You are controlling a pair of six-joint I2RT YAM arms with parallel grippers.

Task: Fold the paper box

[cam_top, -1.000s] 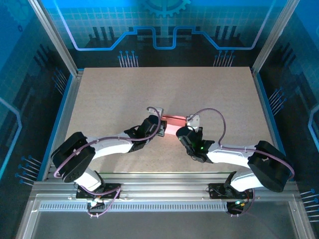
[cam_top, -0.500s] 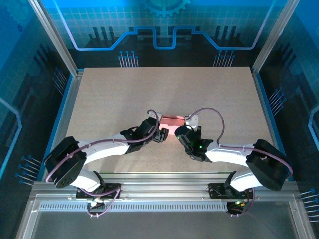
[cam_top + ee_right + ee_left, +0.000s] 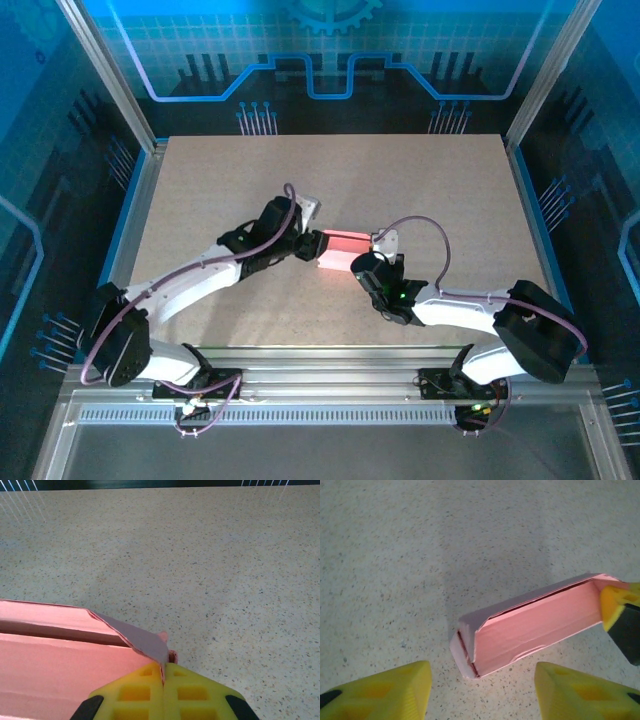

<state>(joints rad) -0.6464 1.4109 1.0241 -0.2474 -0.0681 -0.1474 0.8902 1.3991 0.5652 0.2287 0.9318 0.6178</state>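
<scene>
Right jaws tight on paper box (image 3: 535,625) corner, left jaws apart

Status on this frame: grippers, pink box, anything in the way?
Left gripper open, just short of paper box. Right gripper shut on its far corner. Box part-folded, held above the table. Nothing blocking.

I see my right hand (image 3: 164,674) pinching the paper box (image 3: 55,655) by its corner flap, fingers pressed together; the box runs left of the hand above the speckled counter (image 3: 225,570).
</scene>
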